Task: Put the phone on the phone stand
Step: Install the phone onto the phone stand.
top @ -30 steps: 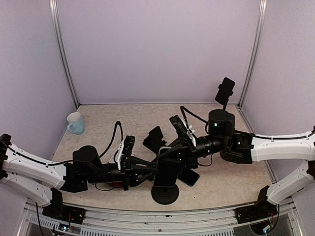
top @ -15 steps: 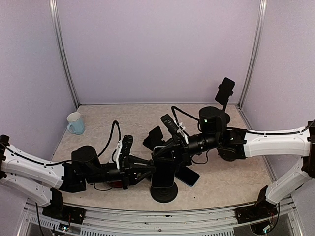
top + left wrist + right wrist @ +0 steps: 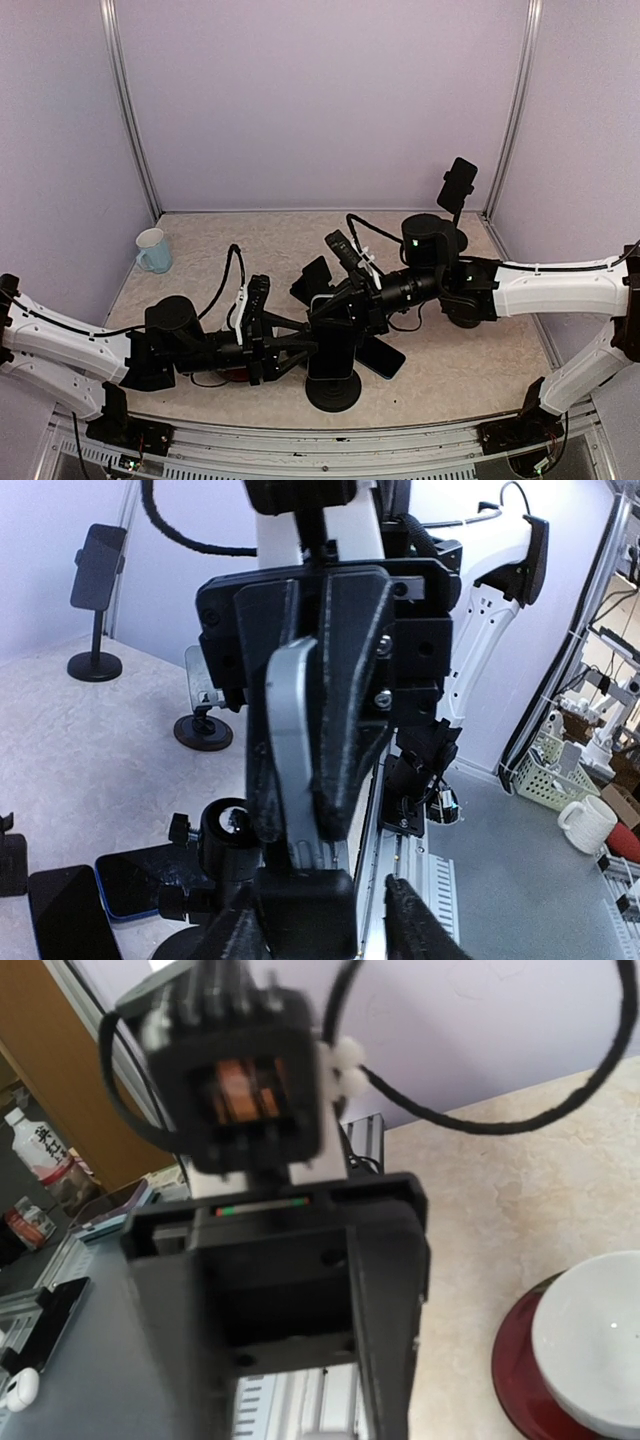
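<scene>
Phone (image 3: 290, 750) pinched edgewise by right end effector (image 3: 325, 318), held upright at phone stand (image 3: 335, 395) cradle for seating. Left end effector (image 3: 325, 920) spread, apparently straddling stand to steady it; contact unclear.

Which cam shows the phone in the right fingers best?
Left wrist: the phone is close up and edge-on, pinched between the right fingers. The top view shows it only as a small dark slab over the stand. Right wrist: the table and a bowl show clearly, but I can't pick the phone out.
</scene>
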